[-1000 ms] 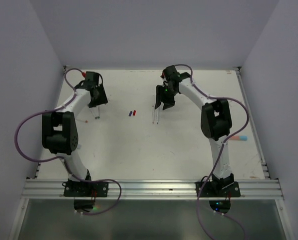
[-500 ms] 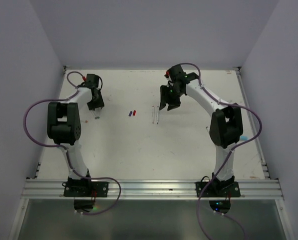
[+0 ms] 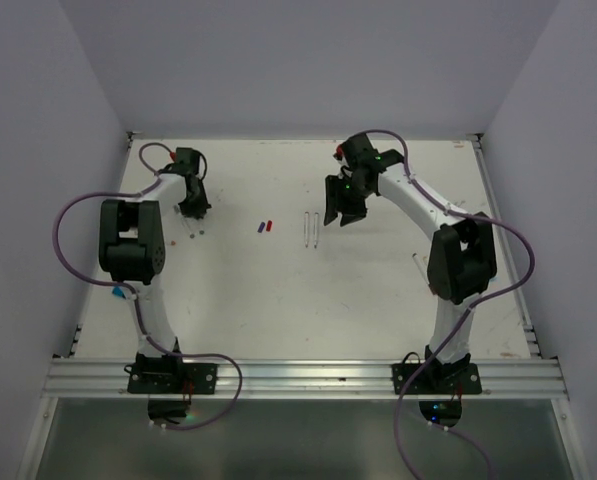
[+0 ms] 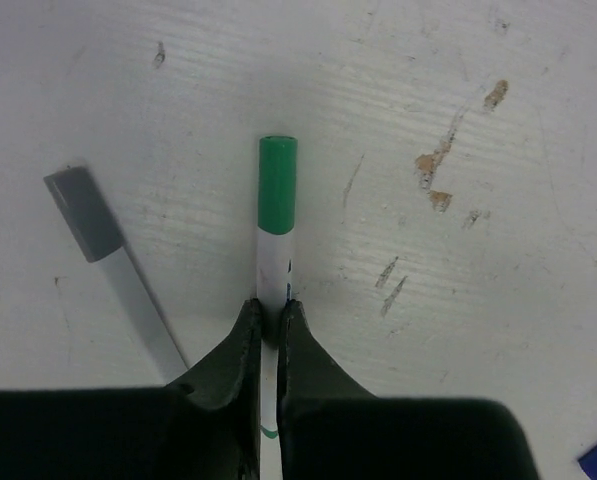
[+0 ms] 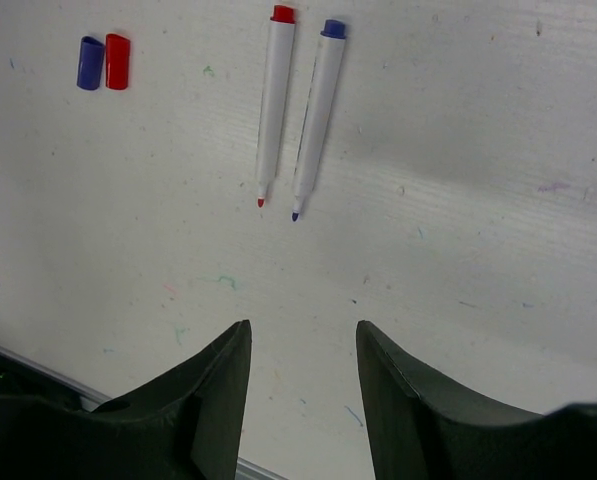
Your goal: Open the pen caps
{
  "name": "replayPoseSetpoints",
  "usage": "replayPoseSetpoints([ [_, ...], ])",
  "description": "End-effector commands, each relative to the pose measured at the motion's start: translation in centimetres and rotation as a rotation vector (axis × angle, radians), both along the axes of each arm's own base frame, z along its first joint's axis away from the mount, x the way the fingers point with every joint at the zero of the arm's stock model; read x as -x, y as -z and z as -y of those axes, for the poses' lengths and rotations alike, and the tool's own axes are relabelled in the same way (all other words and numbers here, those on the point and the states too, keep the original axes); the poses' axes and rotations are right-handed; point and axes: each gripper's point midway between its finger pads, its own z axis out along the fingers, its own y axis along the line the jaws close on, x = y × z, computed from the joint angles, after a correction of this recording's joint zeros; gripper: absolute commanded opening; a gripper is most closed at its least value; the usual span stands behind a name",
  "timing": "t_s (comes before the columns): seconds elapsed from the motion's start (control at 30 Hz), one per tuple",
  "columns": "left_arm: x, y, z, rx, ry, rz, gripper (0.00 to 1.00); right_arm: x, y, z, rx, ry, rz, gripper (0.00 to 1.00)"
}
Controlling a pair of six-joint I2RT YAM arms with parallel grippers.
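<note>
Your left fingers are clamped on the pen; hold firm, bring your right fingers, standing apart, across and pull the green cap straight off.

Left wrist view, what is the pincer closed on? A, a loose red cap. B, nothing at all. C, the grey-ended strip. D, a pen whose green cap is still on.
D: the left pincer is shut on the white pen, and the green cap sits on its far end.
</note>
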Motion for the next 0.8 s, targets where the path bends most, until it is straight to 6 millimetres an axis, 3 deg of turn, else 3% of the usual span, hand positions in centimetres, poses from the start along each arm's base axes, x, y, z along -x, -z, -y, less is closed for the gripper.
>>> replayPoseSetpoints([
  [0.0,-2.4,-1.4,1.8,0.093,0.075,0.090,0.00,-0.3,-3.0,0.4,-0.009,0.003,0.092,0.50],
  [0.13,-4.3,-7.0,4.6,0.234,0.137,0.253,0.00,-0.3,-4.1,0.2,-0.033,0.006,0.108,0.50],
  [0.27,-4.2,-12.8,8.6,0.469,0.189,0.362,0.00,0.0,-5.9,-2.3,-0.176,-0.047,0.121,0.50],
  [0.4,-1.3,-16.4,13.1,0.801,0.148,0.386,0.00,0.7,-7.6,-5.9,-0.410,-0.098,0.101,0.52],
  [0.43,-0.1,-17.1,13.9,0.858,0.158,0.429,0.00,0.0,-9.2,-7.0,-0.486,-0.088,0.146,0.53],
  [0.47,0.9,-18.3,15.7,0.934,0.198,0.444,0.00,0.6,-10.1,-8.1,-0.567,-0.122,0.133,0.56],
  [0.5,2.1,-20.0,16.8,1.023,0.175,0.454,0.00,1.1,-9.9,-8.7,-0.605,-0.125,0.118,0.58],
  [0.53,2.8,-20.6,17.7,1.071,0.205,0.500,0.00,0.7,-11.6,-9.6,-0.673,-0.114,0.152,0.59],
  [0.63,5.2,-23.6,20.9,1.189,0.252,0.534,0.00,1.8,-12.2,-11.2,-0.761,-0.115,0.133,0.59],
  [0.67,6.0,-23.5,22.0,1.204,0.259,0.526,0.00,1.8,-13.4,-11.7,-0.795,-0.129,0.180,0.60],
  [0.77,7.3,-25.0,23.4,1.260,0.269,0.550,0.00,2.4,-13.6,-12.7,-0.828,-0.132,0.196,0.60],
])
